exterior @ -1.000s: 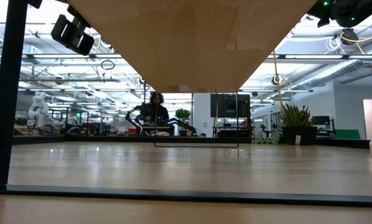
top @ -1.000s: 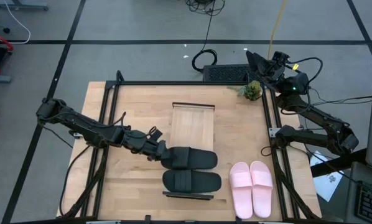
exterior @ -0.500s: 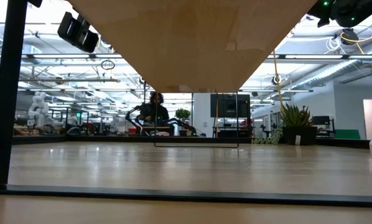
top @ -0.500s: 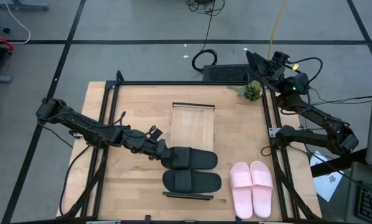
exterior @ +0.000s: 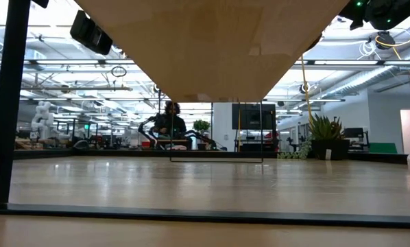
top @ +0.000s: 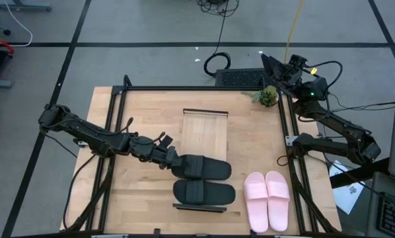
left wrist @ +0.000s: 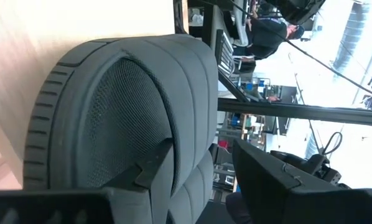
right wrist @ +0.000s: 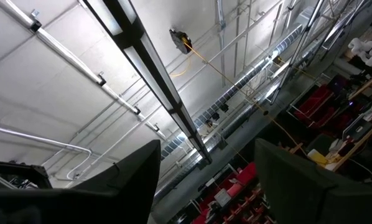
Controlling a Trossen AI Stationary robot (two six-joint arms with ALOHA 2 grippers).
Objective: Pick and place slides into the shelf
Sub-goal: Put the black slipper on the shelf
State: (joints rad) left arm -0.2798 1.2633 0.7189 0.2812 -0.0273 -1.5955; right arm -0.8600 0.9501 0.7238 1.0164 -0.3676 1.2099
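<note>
Straddling black slide point(left wrist: 120, 134) toe, left gripper point(top: 174, 163), overhead hides grip

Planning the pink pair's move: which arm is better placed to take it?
Right. The pink slides lie on the table's right side, near the right arm's base; the left hand is at the black slides.

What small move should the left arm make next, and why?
Probably draw the left gripper back off the black slides: both already lie on the shelf, and its fingers look spread around the toe. The pink slides lie on the table beside the shelf.
</note>
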